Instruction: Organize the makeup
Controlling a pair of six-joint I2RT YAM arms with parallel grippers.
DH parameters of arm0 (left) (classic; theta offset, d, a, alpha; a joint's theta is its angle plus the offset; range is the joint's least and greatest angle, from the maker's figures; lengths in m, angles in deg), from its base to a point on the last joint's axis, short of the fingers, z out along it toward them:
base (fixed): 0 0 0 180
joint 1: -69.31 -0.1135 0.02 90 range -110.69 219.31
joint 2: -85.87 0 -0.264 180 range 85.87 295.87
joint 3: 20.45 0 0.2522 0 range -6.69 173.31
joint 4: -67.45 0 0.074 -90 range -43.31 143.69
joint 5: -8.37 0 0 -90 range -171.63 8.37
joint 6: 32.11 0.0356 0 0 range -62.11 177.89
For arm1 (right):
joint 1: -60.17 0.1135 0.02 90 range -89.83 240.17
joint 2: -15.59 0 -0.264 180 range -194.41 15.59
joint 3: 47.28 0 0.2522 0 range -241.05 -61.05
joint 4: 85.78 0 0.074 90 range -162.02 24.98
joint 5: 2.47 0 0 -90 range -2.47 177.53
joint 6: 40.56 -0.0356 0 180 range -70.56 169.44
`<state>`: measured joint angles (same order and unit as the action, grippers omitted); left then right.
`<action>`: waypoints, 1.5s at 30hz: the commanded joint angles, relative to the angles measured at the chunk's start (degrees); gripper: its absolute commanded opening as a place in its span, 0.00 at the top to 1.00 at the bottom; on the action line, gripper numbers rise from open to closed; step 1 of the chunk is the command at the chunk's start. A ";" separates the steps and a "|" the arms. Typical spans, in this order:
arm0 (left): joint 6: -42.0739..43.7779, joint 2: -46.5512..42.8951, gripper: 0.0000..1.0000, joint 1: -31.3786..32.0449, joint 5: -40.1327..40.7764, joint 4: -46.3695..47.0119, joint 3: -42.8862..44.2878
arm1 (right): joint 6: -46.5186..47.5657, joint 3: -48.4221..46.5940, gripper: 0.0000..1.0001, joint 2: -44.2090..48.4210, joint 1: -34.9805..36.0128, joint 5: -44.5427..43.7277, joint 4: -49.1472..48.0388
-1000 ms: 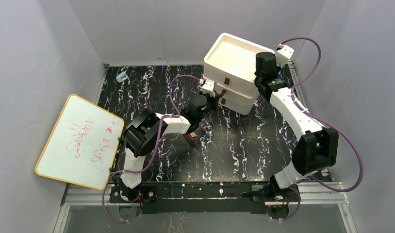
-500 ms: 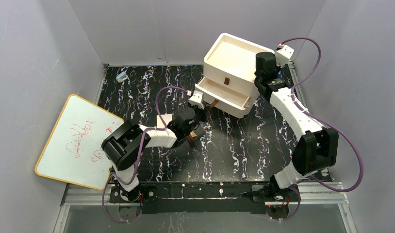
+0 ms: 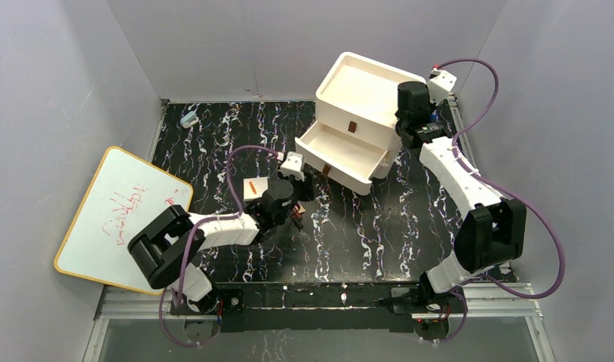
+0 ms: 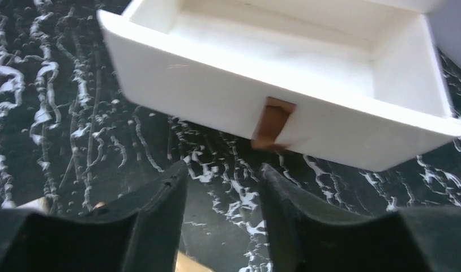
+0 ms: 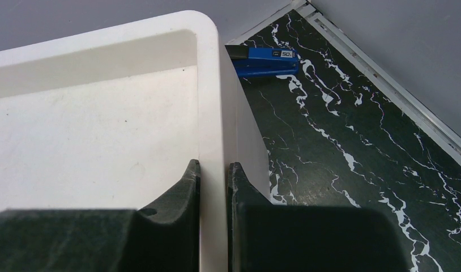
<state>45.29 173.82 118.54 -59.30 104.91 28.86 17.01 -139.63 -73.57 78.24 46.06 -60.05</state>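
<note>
In the top view, you are looking at the black marbled table, with the white drawer box standing at its far side. One drawer of it is standing pulled out toward the arms. Your left gripper is hovering just in front of the drawer's brown handle, apart from it. The makeup is lying on the table, outside the box. A tan flat piece of it is showing just beside the left wrist. Some small dark reddish pieces are lying under the left arm, too small to tell apart. Your right gripper is sitting at the right wall of the box's top tray. A whiteboard is leaning at the left, and a light-blue object is lying in the far left corner.

In the left wrist view, the fingers are standing apart and are grasping nothing. The handle is showing beyond them, above the gap.

In the right wrist view, your right gripper is pinching the thin wall of the top tray, one finger on each side. A blue stapler is lying on the table behind the box.
</note>
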 commanded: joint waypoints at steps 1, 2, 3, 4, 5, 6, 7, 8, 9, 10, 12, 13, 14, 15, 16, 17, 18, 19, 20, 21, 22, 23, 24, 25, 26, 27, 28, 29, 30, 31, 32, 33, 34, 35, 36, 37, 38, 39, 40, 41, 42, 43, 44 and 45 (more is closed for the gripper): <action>-1.06 -4.06 0.28 -0.20 8.46 -13.93 0.85 | -0.94 5.68 0.99 -4.40 0.48 7.30 18.52; -1.91 -4.86 0.22 -0.19 9.64 -15.53 1.27 | -0.97 5.76 0.99 -4.31 0.42 7.35 18.60; -2.59 -5.54 0.21 -0.19 10.32 -16.77 1.34 | -1.04 5.93 0.99 -4.20 0.47 7.29 18.62; -2.84 -6.05 0.20 -0.19 11.00 -17.76 1.51 | -0.97 6.12 0.99 -3.99 0.48 7.27 18.62; -4.16 -6.45 0.20 -0.19 11.92 -19.34 1.91 | -1.00 6.29 0.99 -3.85 0.47 7.24 18.62; -5.10 -6.55 0.20 -0.19 12.91 -21.28 2.62 | -0.99 6.41 0.99 -3.73 0.43 7.11 18.62; -5.86 -6.27 0.20 -0.19 14.17 -23.09 3.53 | -0.98 6.55 0.99 -3.54 0.43 6.97 18.62; -6.91 -5.65 0.20 -0.18 15.15 -25.34 4.69 | -0.93 6.60 0.99 -3.48 0.44 7.01 18.62; -7.67 -4.84 0.21 -0.19 15.89 -27.33 6.01 | -0.96 6.60 0.99 -3.39 0.43 7.03 18.58; -8.16 -3.75 0.22 -0.19 16.50 -28.83 7.09 | -0.97 6.67 0.99 -3.32 0.47 7.14 18.66; -8.99 -1.38 0.25 -0.19 17.21 -30.64 9.03 | -1.06 6.83 0.99 -3.09 0.47 7.17 18.71; -9.47 -0.11 0.26 -0.27 17.20 -31.06 9.80 | -1.02 6.93 0.99 -2.97 0.42 7.16 18.71; -10.11 0.96 0.28 -0.46 16.90 -31.56 10.60 | -0.99 7.14 0.99 -2.83 0.44 7.17 18.71; -10.84 2.13 0.32 -0.86 16.18 -32.07 11.34 | -0.93 7.32 0.99 -2.65 0.48 6.94 18.71; -11.73 3.31 0.38 -1.38 15.20 -32.62 12.25 | -0.95 7.51 0.99 -2.49 0.48 6.77 18.66; -12.86 4.36 0.41 -2.07 13.97 -33.46 13.14 | -0.88 7.75 0.99 -2.36 0.45 6.64 18.62; -14.02 5.47 0.44 -3.12 12.70 -34.64 14.09 | -0.82 7.94 0.99 -2.22 0.42 6.40 18.53; -15.22 6.46 0.46 -4.01 11.52 -35.87 15.09 | -0.73 8.11 0.99 -2.05 0.41 6.31 18.50; -16.69 7.54 0.48 -5.00 10.09 -37.06 16.07 | -0.65 8.22 0.99 -1.95 0.42 6.25 18.46; -17.85 8.50 0.49 -5.90 8.84 -38.08 16.99 | -0.53 8.33 0.99 -1.90 0.43 6.17 18.45; -18.76 9.30 0.50 -6.51 7.82 -38.83 17.65 | -0.49 8.42 0.99 -1.84 0.43 6.10 18.37; -19.44 10.15 0.51 -6.98 7.07 -39.39 18.22 | -0.43 8.49 0.99 -1.81 0.40 6.05 18.29; -19.88 10.66 0.51 -7.25 6.59 -39.70 18.58 | -0.44 8.58 0.99 -1.73 0.47 6.09 18.27; -20.30 11.08 0.52 -7.45 6.19 -39.98 18.85 | -0.45 8.66 0.99 -1.76 0.41 6.06 18.08; -20.54 11.56 0.52 -7.74 5.85 -40.17 19.05 | -0.45 8.69 0.99 -1.80 0.46 6.20 18.00; -20.69 11.96 0.52 -7.98 5.22 -40.30 19.30 | -0.45 8.71 0.99 -1.88 0.41 6.17 17.96; -20.97 12.45 0.53 -8.19 4.74 -40.52 19.41 | -0.45 8.71 0.99 -1.95 0.45 6.27 17.95; -21.24 12.88 0.54 -8.45 4.40 -40.77 19.64 | -0.45 8.78 0.99 -2.04 0.43 6.23 17.94; -21.54 13.27 0.55 -8.66 3.98 -41.17 19.90 | -0.45 8.72 0.99 -2.06 0.46 6.27 17.93; -21.84 13.57 0.55 -8.85 3.57 -41.53 20.10 | -0.39 8.71 0.99 -2.14 0.43 6.25 17.92; -22.19 13.68 0.56 -9.03 3.27 -41.89 20.27 | -0.37 8.71 0.99 -2.15 0.45 6.24 17.92; -22.39 13.85 0.57 -9.08 3.12 -42.22 20.29 | -0.32 8.71 0.99 -2.15 0.47 6.30 17.87; -22.58 13.91 0.57 -9.15 3.12 -42.52 20.41 | -0.35 8.71 0.99 -2.23 0.47 6.28 17.82; -22.76 13.91 0.58 -9.15 3.15 -42.78 20.43 | -0.31 8.64 0.99 -2.32 0.45 6.24 17.83; -22.76 13.92 0.58 -9.15 3.17 -42.97 20.44 | -0.35 8.56 0.99 -2.37 0.41 6.23 17.83; -22.81 14.02 0.58 -9.15 3.21 -43.30 20.55 | -0.29 8.46 0.99 -2.41 0.47 6.27 17.91; -22.90 14.17 0.59 -9.17 3.35 -43.87 20.72 | -0.35 8.45 0.99 -2.49 0.48 6.32 17.91; -22.94 14.14 0.59 -9.16 3.54 -44.26 20.78 | -0.36 8.45 0.99 -2.50 0.41 6.39 17.96; -23.03 13.93 0.60 -9.18 3.78 -44.43 20.63 | -0.36 8.45 0.99 -2.50 0.43 6.40 18.00; -23.08 13.43 0.60 -9.19 4.13 -44.41 20.38 | -0.36 8.45 0.99 -2.50 0.44 6.38 18.00; -23.07 12.72 0.60 -9.17 4.38 -44.14 20.02 | -0.36 8.53 0.99 -2.61 0.48 6.40 18.00; -23.06 11.91 0.60 -9.16 4.76 -43.89 19.62 | -0.36 8.49 0.99 -2.60 0.40 6.44 18.00; -22.89 10.94 0.57 -9.15 5.09 -43.61 19.30 | -0.36 8.46 0.99 -2.66 0.43 6.52 18.00; -22.64 9.96 0.55 -9.15 5.34 -43.13 18.83 | -0.36 8.45 0.99 -2.74 0.46 6.66 18.00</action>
<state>23.28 188.39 109.66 -56.66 62.18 47.81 16.95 -136.90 -72.09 78.17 46.43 -63.24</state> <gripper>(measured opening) 0.418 0.189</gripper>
